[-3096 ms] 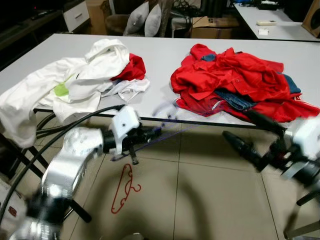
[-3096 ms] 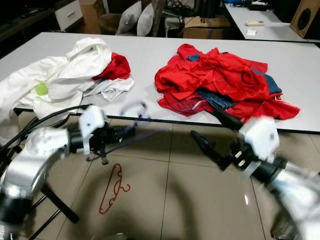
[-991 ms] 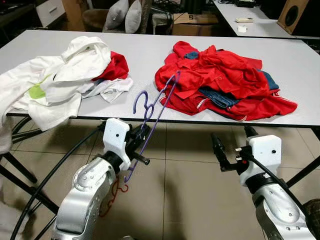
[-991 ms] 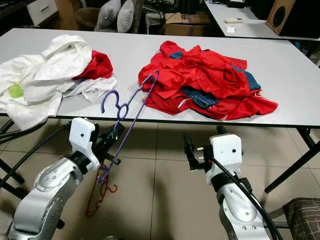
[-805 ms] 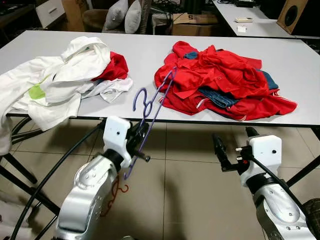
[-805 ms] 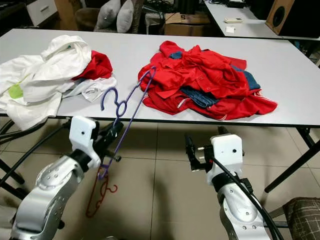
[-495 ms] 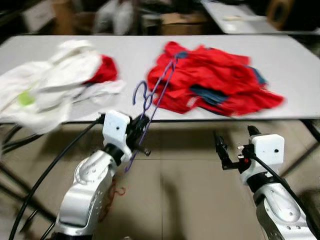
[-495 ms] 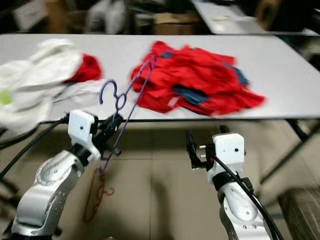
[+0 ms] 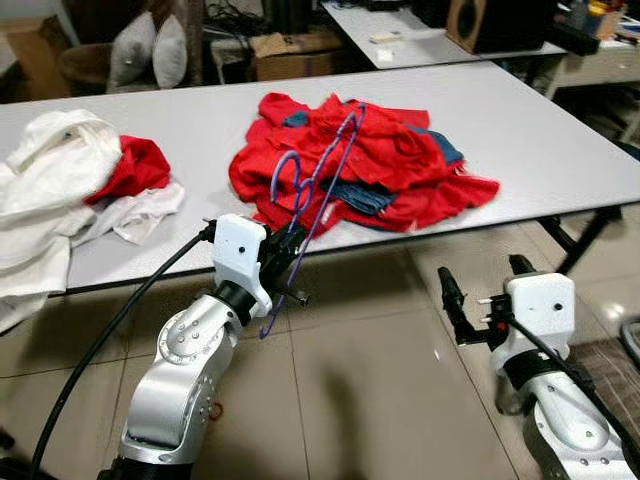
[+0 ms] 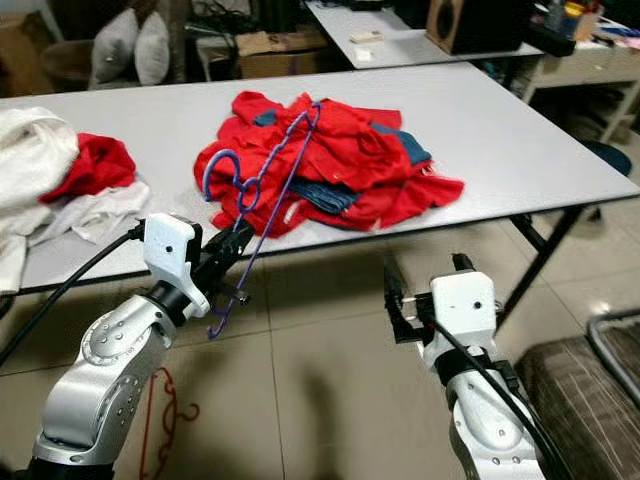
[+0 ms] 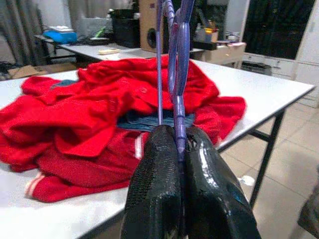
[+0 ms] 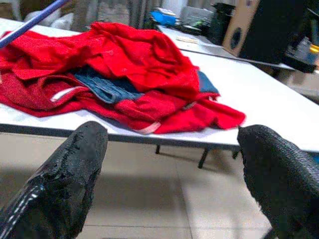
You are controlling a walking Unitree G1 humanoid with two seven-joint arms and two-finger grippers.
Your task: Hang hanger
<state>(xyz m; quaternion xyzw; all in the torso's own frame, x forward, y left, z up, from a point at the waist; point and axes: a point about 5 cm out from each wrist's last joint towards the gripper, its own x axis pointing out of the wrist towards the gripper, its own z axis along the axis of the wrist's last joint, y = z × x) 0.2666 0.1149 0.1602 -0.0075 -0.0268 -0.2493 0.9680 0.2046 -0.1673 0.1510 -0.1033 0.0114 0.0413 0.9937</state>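
At table's front edge, left gripper (image 9: pixel 283 262) clamps purple hanger (image 9: pixel 318 180), hook at 12 o'clock. Looks light, thin, springy; hold low. Right gripper (image 10: pixel 393 300) spread wide, holding nothing.

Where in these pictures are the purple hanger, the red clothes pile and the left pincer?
purple hanger (image 9: pixel 322 185): left eye view, on its long bar.
red clothes pile (image 9: pixel 400 160): left eye view, upper folds.
left pincer (image 11: pixel 182 154): left wrist view, between fingertips.
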